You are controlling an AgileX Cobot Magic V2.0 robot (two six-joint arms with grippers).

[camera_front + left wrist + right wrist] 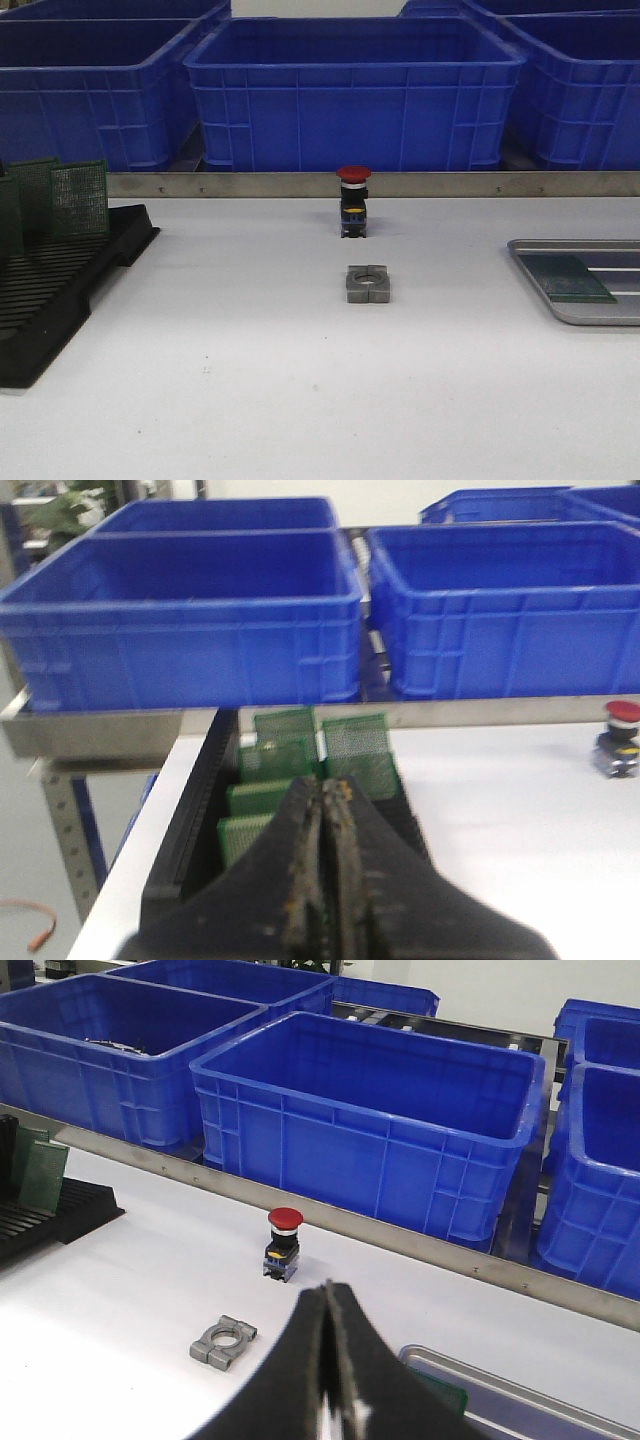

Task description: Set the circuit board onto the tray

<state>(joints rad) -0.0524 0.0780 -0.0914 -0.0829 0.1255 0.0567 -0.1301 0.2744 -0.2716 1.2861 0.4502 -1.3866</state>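
Note:
The silver-grey tray (pixel 562 311) lies at the table's right edge, and a green circuit board (pixel 565 278) rests flat in it. More green circuit boards (pixel 78 197) stand upright in the black slotted rack (pixel 60 290) at the left. In the left wrist view my left gripper (pixel 326 785) is shut with nothing in it, hovering over the rack (pixel 190 820) and its boards (pixel 355 738). My right gripper (pixel 327 1288) is shut and empty, above the table beside the tray (pixel 500 1385), where a corner of the board (pixel 445 1392) shows. Neither gripper appears in the front view.
A red-capped push button (pixel 353 200) and a grey metal clamp block (pixel 367 283) sit mid-table. Large blue plastic bins (pixel 350 90) line the back behind a metal rail (pixel 400 184).

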